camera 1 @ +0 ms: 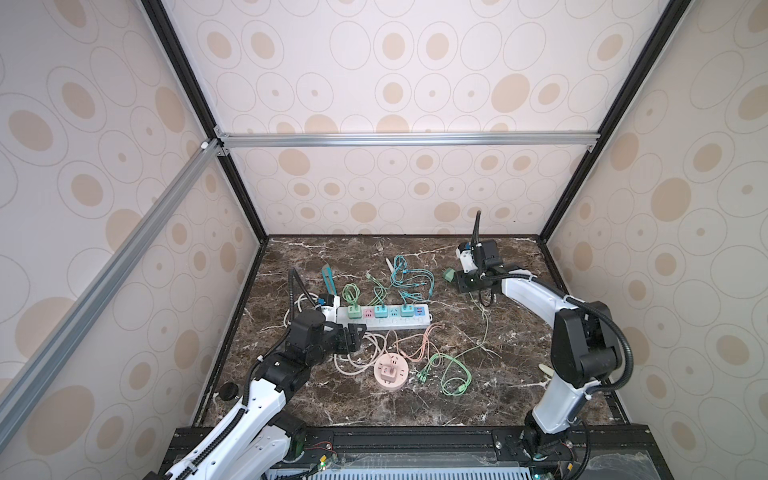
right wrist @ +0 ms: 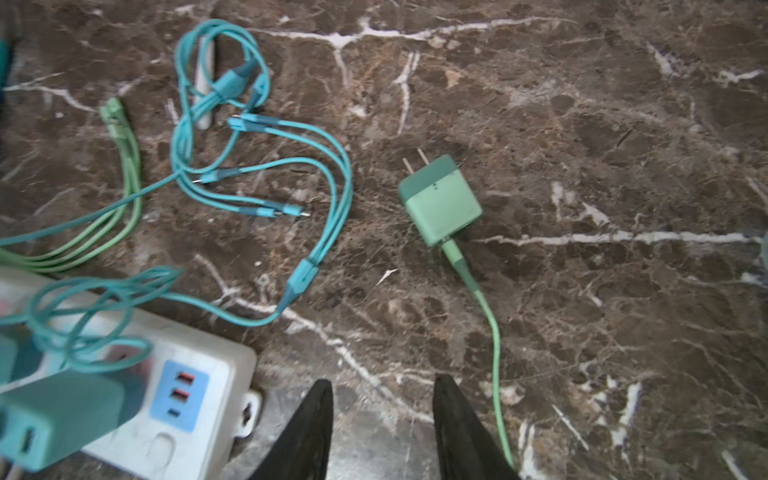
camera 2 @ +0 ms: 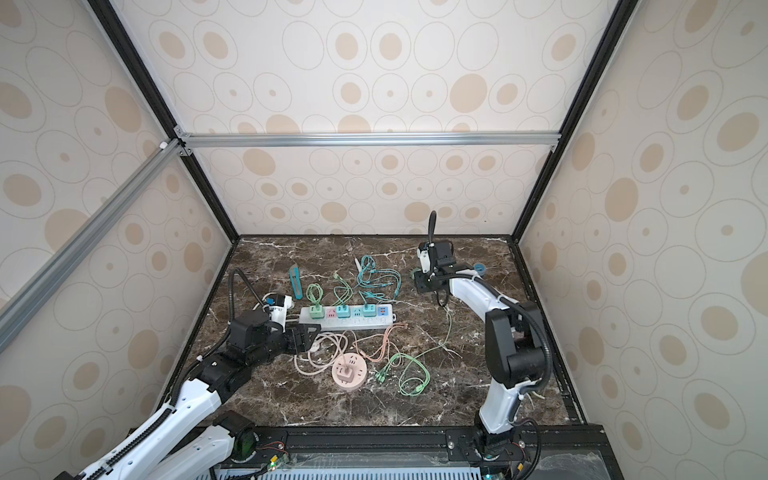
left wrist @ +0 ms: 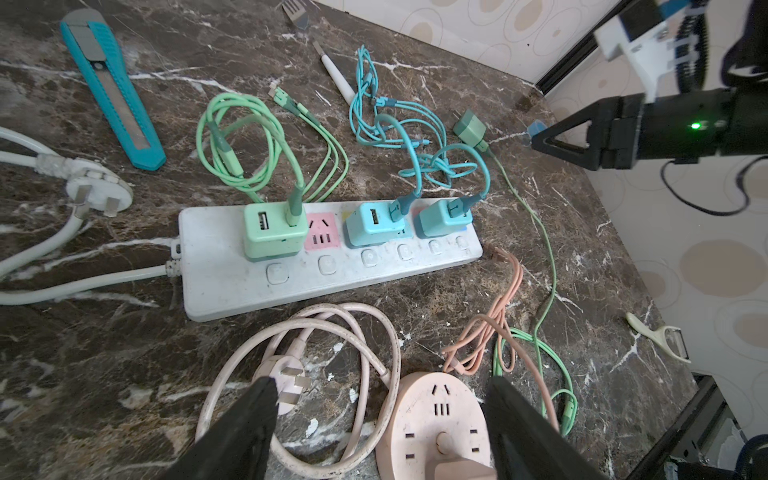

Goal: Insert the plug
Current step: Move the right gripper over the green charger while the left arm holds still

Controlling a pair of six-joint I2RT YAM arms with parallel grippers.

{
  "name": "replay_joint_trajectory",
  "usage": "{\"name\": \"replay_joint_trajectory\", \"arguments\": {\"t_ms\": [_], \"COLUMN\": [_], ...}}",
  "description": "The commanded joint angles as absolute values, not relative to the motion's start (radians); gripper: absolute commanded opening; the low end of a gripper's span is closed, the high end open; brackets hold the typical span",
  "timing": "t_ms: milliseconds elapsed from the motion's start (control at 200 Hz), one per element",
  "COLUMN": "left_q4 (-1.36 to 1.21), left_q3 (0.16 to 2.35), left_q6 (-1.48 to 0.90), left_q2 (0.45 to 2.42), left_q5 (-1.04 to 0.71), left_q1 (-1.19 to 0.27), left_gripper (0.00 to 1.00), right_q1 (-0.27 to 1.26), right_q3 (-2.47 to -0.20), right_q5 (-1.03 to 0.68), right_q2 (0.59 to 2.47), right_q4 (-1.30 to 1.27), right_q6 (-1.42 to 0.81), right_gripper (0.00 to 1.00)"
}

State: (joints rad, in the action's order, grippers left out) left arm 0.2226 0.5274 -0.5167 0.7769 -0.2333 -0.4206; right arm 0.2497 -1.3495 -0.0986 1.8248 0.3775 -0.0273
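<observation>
A loose green plug (right wrist: 440, 199) with two prongs lies on its side on the marble, its green cable (right wrist: 494, 332) trailing away; it also shows in a top view (camera 1: 448, 275). My right gripper (right wrist: 384, 384) hovers just short of it, open, nothing between its fingers. The white power strip (left wrist: 332, 257) holds one green and two blue adapters; a pink outlet (left wrist: 321, 232) between them is free. My left gripper (left wrist: 380, 399) stands open left of the pink round socket (left wrist: 436, 415), near the strip's cord end (camera 1: 357, 332).
A blue utility knife (left wrist: 112, 91), a white pen (left wrist: 338, 81) and a fork (left wrist: 297, 14) lie behind the strip. Tangled blue cables (left wrist: 415, 137), pink cable loops (left wrist: 316, 332) and green cables (camera 1: 453, 374) lie around it. A peeler (left wrist: 660, 336) lies at the right wall.
</observation>
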Motion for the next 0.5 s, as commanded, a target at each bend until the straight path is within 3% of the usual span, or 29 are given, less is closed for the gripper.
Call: {"name": "replay_joint_trajectory", "arguments": {"t_ms": [0,130,495], "left_q4": [0.241,0.238,0.22], "left_q3": [0.542,0.542,0.555], "left_q6": [-0.499,-0.49,-0.476], "left_q2": [0.748,0.746,0.746], "left_q5": [-0.236,-0.25,-0.293], "left_q1": [-0.414,-0.414,-0.414], "left_gripper": [0.79,0.79,0.79], "right_q1": [0.219,0.201,0.196], "right_q3": [-1.441,-1.561,-1.767], "right_q5": [-0.097,-0.118,-0.157], "right_q2": [1.898,1.991,2.177], "right_q4": [0.493,0.571,0.654], "right_q6": [0.047,0.115,0.236], "right_gripper": [0.46,0.53,0.6]}}
